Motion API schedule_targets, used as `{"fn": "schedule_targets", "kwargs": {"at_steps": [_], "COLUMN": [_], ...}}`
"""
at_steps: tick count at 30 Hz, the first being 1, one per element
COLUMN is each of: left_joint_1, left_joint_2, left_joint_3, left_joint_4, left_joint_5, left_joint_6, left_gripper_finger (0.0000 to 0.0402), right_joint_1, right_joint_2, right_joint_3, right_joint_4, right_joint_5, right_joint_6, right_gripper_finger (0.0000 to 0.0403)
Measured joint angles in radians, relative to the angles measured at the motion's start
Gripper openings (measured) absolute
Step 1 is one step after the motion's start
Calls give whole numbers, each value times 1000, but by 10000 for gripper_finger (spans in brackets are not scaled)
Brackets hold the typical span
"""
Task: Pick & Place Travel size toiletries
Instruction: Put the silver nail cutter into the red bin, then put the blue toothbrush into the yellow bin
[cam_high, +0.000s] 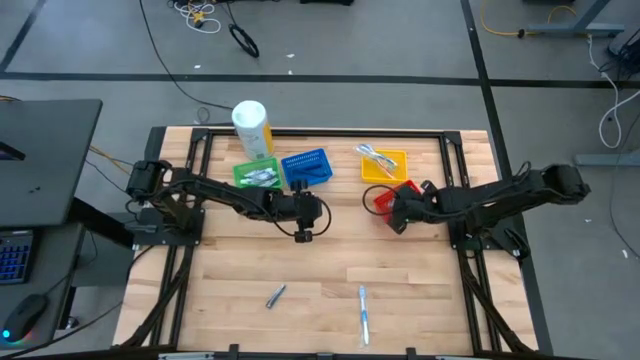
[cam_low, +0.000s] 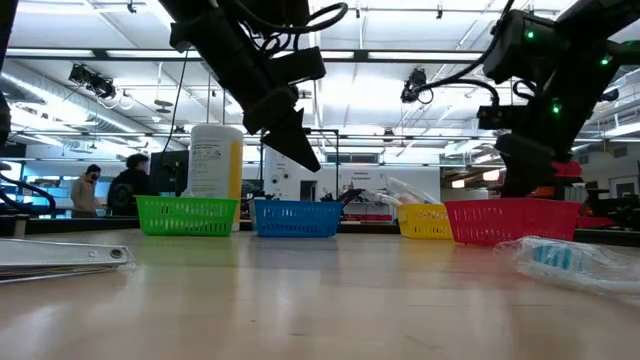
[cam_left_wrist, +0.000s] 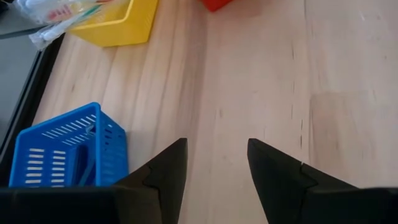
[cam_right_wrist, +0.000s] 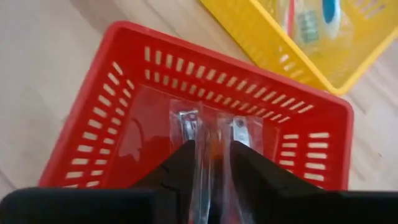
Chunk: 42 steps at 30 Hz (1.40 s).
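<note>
Toiletries on near bench: a wrapped toothbrush (cam_high: 363, 312) and a small silver nail clipper lie loose near the front edge, well apart from each other and from both arms.
Bench (cam_high: 420, 280): the wide wooden span between the loose items and the basket row is bare, giving free room for descent.
Left end effector (cam_high: 303, 228): hangs above mid-bench just in front of the blue basket (cam_high: 307, 166); fingers stand moderately apart with nothing between them, judged ready for a reach toward the front.
Right end effector (cam_right_wrist: 211, 165): poised over the red basket (cam_right_wrist: 127, 93); fingers narrow, opening over clear packets (cam_right_wrist: 211, 134) showing two small metal parts, judged nail clippers but not certain. Position over the basket opening suggests a release is the step in hand.
Basket row: green basket (cam_high: 256, 174) holds small packets; yellow basket (cam_high: 384, 164) holds wrapped toothbrushes; the red basket touches or nearly touches the yellow one, so side clearance there is slim.
Far edge: a white-and-yellow bottle (cam_high: 251, 128) stands upright behind the green basket.
</note>
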Motion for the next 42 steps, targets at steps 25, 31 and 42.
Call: {"fn": "schedule_targets", "kwargs": {"at_steps": [25, 31, 42], "left_joint_1": [0, -21, -85], "left_joint_2": [0, 0, 0], "left_joint_3": [0, 0, 0], "left_joint_4": [-11, -28, 0], "left_joint_5": [277, 289, 264], "left_joint_6": [-212, -279, -344], "left_gripper_finger": [173, 171, 171], "right_joint_1": [-20, 61, 374], "right_joint_2": [-1, 27, 289], "right_joint_3": [142, 110, 180], "right_joint_4": [546, 671, 848], "right_joint_5": [-393, -502, -597], "right_joint_6": [-450, -433, -442], "right_gripper_finger": [171, 171, 171]}}
